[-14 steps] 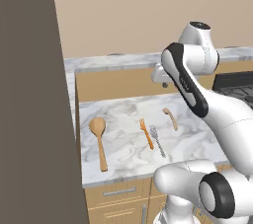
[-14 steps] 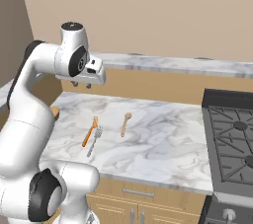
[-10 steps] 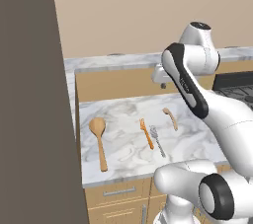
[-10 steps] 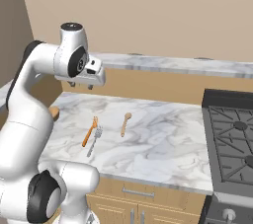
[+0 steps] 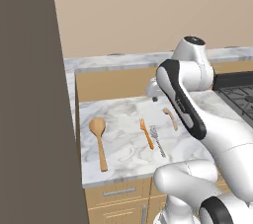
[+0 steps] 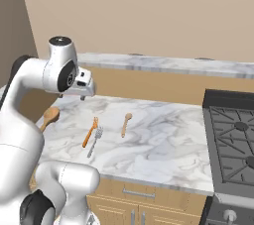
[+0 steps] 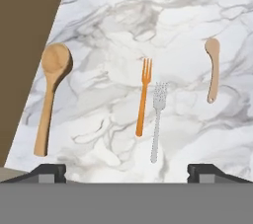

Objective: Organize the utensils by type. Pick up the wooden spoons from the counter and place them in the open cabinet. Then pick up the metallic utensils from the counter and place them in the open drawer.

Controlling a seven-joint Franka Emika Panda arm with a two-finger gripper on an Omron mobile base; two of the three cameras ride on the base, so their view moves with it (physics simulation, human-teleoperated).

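We're hovering w/ our two-finger gripper (image 7: 126, 169) high over the white-and-grey marbled counter (image 7: 108, 25), jaws spread wide apart, gripping nothing. Four utensils are lying on the counter, none touching: the large light-brown wooden spoon w/ oval bowl (image 7: 50, 92) is sitting well off to one side; the orange fork (image 7: 143, 96) and the slim silver-grey metal fork (image 7: 157, 120) are lying just beside each other approx. parallel in the middle; the shorter, paler curved wooden spoon (image 7: 212, 68) is lying on the opposite side, nearer the dark stove (image 6: 233, 144).
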